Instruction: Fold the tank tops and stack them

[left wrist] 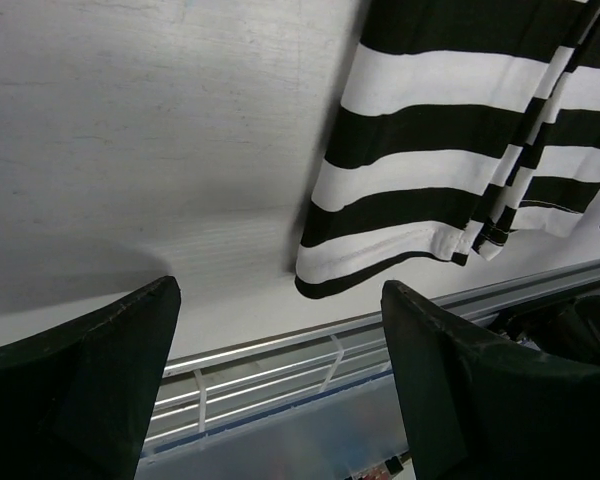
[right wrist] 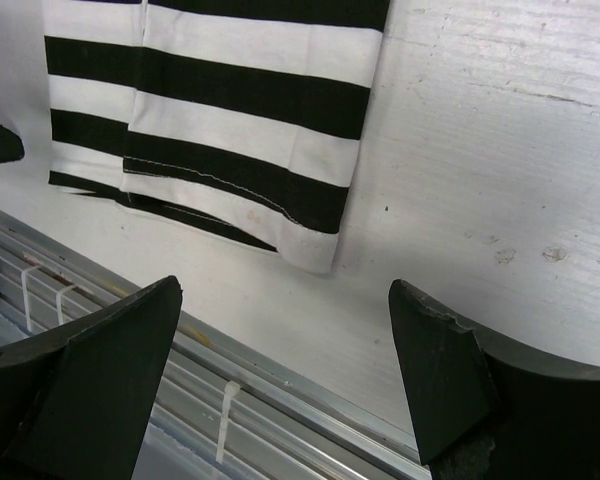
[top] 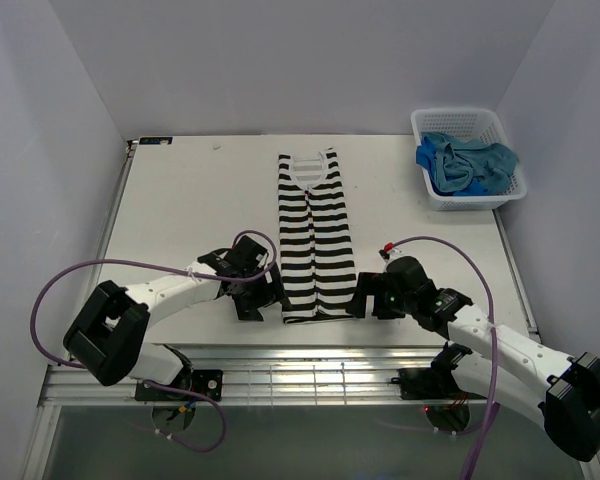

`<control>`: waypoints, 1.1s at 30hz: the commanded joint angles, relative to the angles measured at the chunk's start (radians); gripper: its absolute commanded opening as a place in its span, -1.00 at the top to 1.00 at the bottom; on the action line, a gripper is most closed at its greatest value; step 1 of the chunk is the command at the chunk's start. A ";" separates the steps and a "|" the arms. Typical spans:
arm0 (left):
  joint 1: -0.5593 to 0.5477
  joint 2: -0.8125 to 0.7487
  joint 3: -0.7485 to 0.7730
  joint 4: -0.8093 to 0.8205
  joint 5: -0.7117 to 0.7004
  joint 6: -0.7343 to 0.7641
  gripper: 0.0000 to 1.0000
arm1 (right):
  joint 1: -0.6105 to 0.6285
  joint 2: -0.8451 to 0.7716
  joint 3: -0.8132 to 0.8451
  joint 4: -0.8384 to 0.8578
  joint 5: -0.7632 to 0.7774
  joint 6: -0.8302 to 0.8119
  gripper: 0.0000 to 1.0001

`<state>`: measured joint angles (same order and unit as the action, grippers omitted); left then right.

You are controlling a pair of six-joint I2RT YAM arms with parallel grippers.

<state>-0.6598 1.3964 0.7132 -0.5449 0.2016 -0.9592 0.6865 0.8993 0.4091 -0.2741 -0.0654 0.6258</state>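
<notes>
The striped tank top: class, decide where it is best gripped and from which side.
Probably its two near hem corners, one per gripper, each approached from its own outer side. The striped tank top lies flat, folded narrow, hem toward the arms, and the open left gripper and right gripper flank those corners.

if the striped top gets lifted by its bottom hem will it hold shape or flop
Probably flops: the striped top lies flat, its sides folded in thin layers. Likely light, being thin cloth. Pushed, it would probably bunch rather than slide on the table.
</notes>
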 commanded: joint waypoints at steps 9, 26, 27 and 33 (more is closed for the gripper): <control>-0.041 0.078 -0.031 0.114 0.052 -0.030 -0.15 | -0.005 0.019 -0.026 0.026 0.059 0.029 -0.80; -0.058 0.125 -0.043 0.140 0.050 -0.047 1.00 | -0.005 0.053 -0.059 0.101 0.010 0.081 -0.85; -0.060 0.125 -0.044 0.138 0.047 -0.052 1.00 | -0.005 0.062 -0.062 0.116 0.009 0.084 -0.86; -0.063 0.104 -0.055 0.137 0.045 -0.067 1.00 | -0.005 0.108 -0.073 0.150 -0.037 0.109 -0.75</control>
<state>-0.7120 1.5120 0.6834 -0.3916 0.2924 -1.0218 0.6819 0.9840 0.3614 -0.1516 -0.0719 0.7078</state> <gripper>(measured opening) 0.025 0.901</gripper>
